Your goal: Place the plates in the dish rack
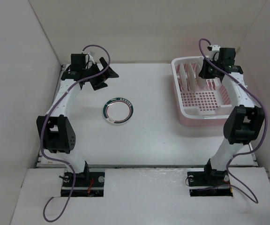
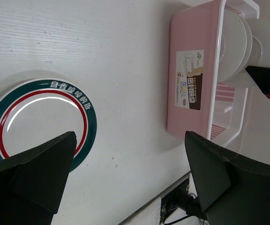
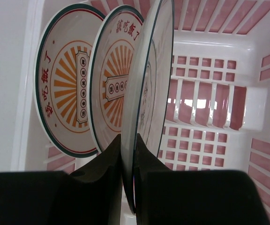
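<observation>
- We count four plates: three stand inside the one dish rack (image 1: 204, 117), and one lies outside it on the worktop (image 1: 153, 140).
- In the rack, a first sunburst plate (image 3: 67, 84) stands nearest the left wall. A second sunburst plate (image 3: 111, 79) is just beside it, and then comes a thin-rimmed plate (image 3: 146, 93).
- These three stand upright on their edges, close together, with their painted faces turned toward the open part of the rack.
- Both sunburst plates carry red Chinese characters along the border and a strip of dark characters in the centre. We cannot read them with certainty.
- The green-rimmed plate (image 1: 117, 110) lies flat and face up near the middle of the worktop, well apart from the rack. Its green band has white characters, too small for us to read, and a red ring runs inside the band.
- The rack sits at the far right of the worktop. Its long axis seems to run from the near side to the far wall.
- One sticker (image 2: 190, 79) on its pink outer wall has a small picture and print that we cannot read.
- The right gripper (image 3: 128, 140) is closed on the upper edge of the thin-rimmed plate, inside the rack.
- The left gripper (image 1: 106, 78) is spread wide and empty. It hangs over the worktop near the green-rimmed plate without touching it.
</observation>
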### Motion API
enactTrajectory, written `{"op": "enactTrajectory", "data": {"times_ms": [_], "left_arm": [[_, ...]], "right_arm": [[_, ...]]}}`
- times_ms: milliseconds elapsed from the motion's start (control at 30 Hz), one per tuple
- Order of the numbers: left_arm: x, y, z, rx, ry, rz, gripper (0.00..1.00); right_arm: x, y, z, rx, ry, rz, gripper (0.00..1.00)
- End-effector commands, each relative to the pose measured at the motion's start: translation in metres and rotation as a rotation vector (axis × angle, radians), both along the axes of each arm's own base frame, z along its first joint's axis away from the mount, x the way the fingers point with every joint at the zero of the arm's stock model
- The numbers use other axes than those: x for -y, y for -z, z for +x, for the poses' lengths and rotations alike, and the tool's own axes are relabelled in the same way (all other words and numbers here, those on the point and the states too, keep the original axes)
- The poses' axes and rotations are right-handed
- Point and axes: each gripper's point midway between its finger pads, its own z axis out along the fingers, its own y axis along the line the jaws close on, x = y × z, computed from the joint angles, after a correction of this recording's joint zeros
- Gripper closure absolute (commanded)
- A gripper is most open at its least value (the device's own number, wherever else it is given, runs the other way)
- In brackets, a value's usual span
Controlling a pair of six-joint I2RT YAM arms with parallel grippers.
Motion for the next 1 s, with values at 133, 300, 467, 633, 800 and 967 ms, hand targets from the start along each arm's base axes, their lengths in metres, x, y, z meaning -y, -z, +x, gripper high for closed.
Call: {"op": "enactTrajectory", "data": {"times_ms": [133,300,467,633,800,967], "left_arm": [[0.001,-0.018,0.003,0.065,0.020,0.014,0.00],[0.001,-0.018,0.003,0.065,0.020,0.014,0.00],[0.001,-0.018,0.003,0.065,0.020,0.014,0.00],[0.001,-0.018,0.003,0.065,0.020,0.014,0.00],[0.002,-0.019,0.002,0.065,0.027,0.008,0.00],[0.002,-0.019,0.002,0.065,0.027,0.008,0.00]], "right_arm": [[0.001,-0.017,0.010,0.078,0.000,-0.024,1.00],[0.005,-0.009,0.014,0.067,0.014,-0.034,1.00],[0.004,-0.003,0.016,0.051,0.007,-0.027,1.00],[0.004,0.009,0.016,0.022,0.006,-0.024,1.00],[0.004,0.009,0.019,0.022,0.006,-0.024,0.96],[0.005,0.016,0.022,0.009,0.019,-0.022,0.77]]}}
